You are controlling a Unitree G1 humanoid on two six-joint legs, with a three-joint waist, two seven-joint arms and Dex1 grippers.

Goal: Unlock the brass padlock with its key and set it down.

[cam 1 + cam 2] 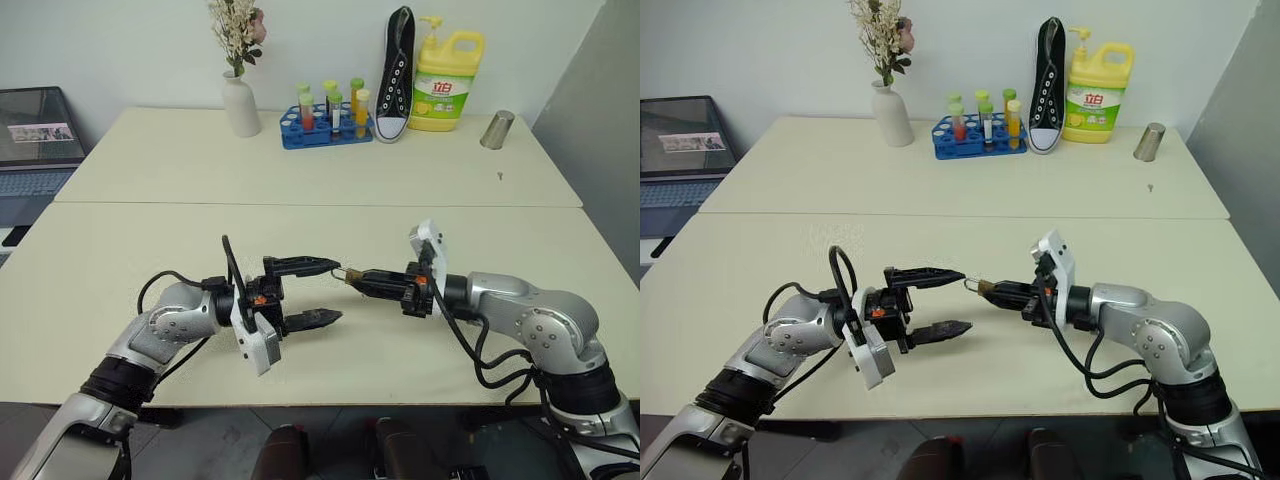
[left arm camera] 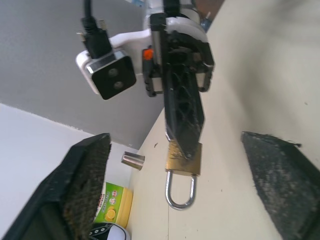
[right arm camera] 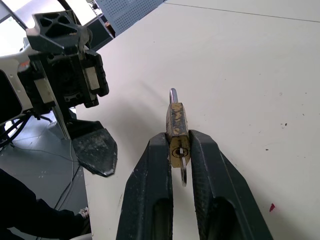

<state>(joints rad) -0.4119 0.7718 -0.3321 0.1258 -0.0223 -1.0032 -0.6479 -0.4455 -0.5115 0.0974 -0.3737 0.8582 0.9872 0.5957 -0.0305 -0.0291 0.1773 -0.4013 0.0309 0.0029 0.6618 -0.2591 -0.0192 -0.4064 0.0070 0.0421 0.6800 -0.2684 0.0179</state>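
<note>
The brass padlock (image 3: pixel 177 134) sits at the centre of the right wrist view, pinched by its body between the two fingers of the right gripper (image 3: pixel 179 150), with its silver shackle pointing away from the wrist. In the left eye view it is a small golden speck in the middle of the frame, held in the air above the near table (image 1: pixel 120 300), just past the right fingertips. In the left wrist view the shackle looks seated in the body, so the lock seems not yet open. A thin silver loop hangs below the keyhole in the right wrist view; whether that is the key, I cannot tell.

The left gripper (image 1: pixel 322 292) faces it from the left of the frame with its fingers spread wide apart and nothing between them; its upper fingertip lies just beside the shackle.

By my reading, the step in hand is the unlocking itself. The next move calls for the left fingers to close on the key or shackle with fine aim, as both are tiny, while the right grip stays firm.
</note>
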